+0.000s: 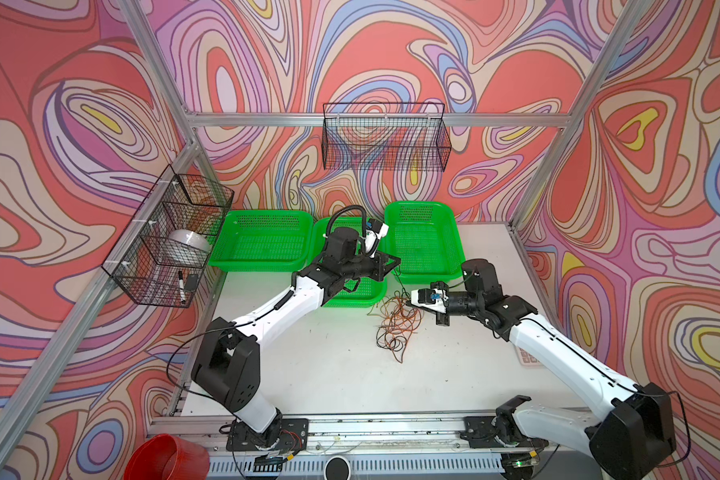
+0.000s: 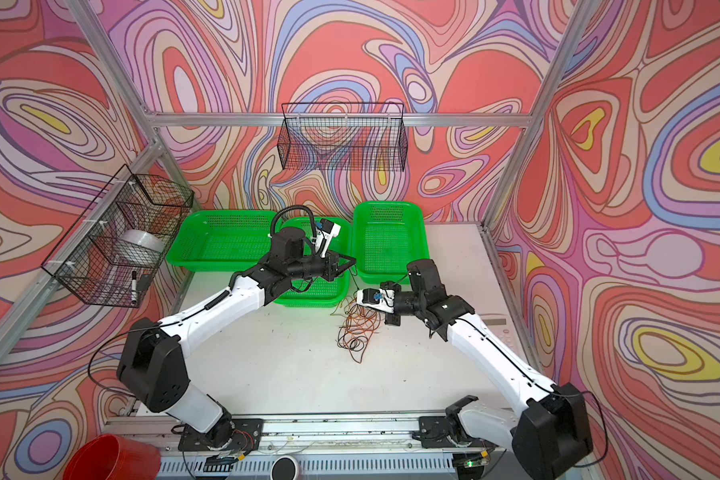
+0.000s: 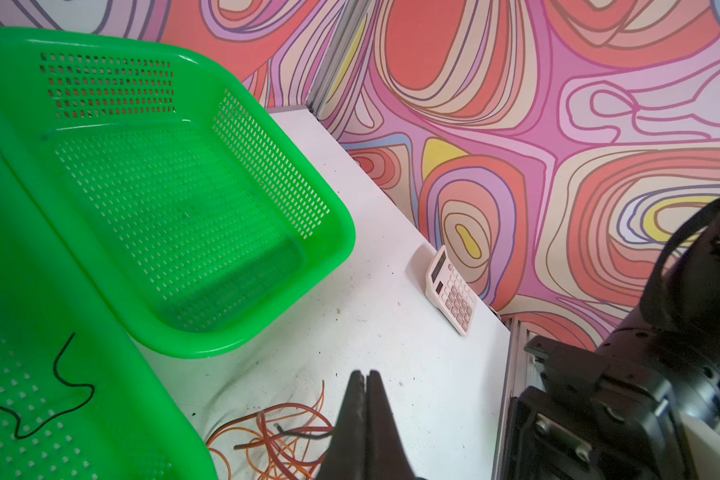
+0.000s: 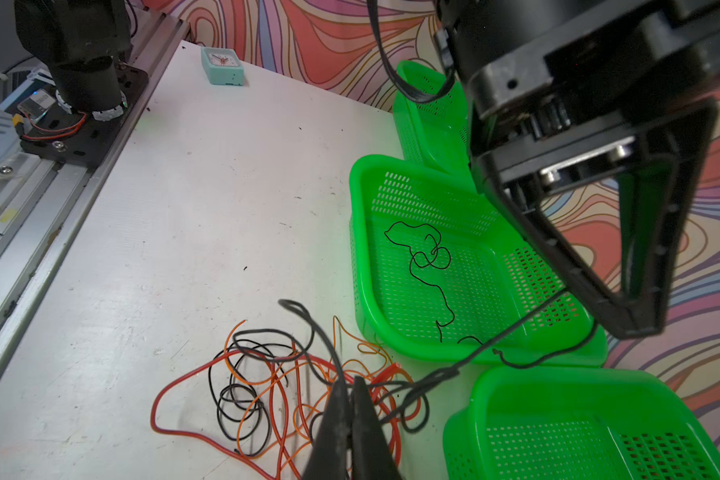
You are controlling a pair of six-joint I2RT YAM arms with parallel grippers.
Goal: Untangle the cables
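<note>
Both of my grippers are clenched, and both bite the same black cable (image 4: 512, 328). My right gripper (image 4: 352, 384) hangs high over the back edge of the tangle of cables (image 1: 395, 328), which lies on the white table (image 1: 329, 374) just in front of the middle basket (image 4: 356, 249) and the right basket (image 3: 341, 232). From there the black cable runs in a straight line up to my left gripper (image 4: 636, 330), which hangs above the gap between those two baskets with the cable's short free end dangling below it. In both top views that stretch is only a faint dark line under the left gripper's tip, and the heap reads as one brownish snarl. The right wrist view pulls it apart into a red cable (image 4: 154, 411) looping widest, an orange cable (image 4: 231, 334) and black coils on top. The left wrist view shows my closed fingers (image 3: 377, 415) but hides the cable between them. Both wrist views show a thin black strand (image 3: 59, 386) curled inside the middle basket, which my left arm covers from above; I cannot tell whether it is part of the same cable. Only the right wrist view shows a small teal clock (image 4: 222, 65) near the left arm's base, and the pink calculator (image 3: 452, 291) by the right wall is plainest from the left wrist.
</note>
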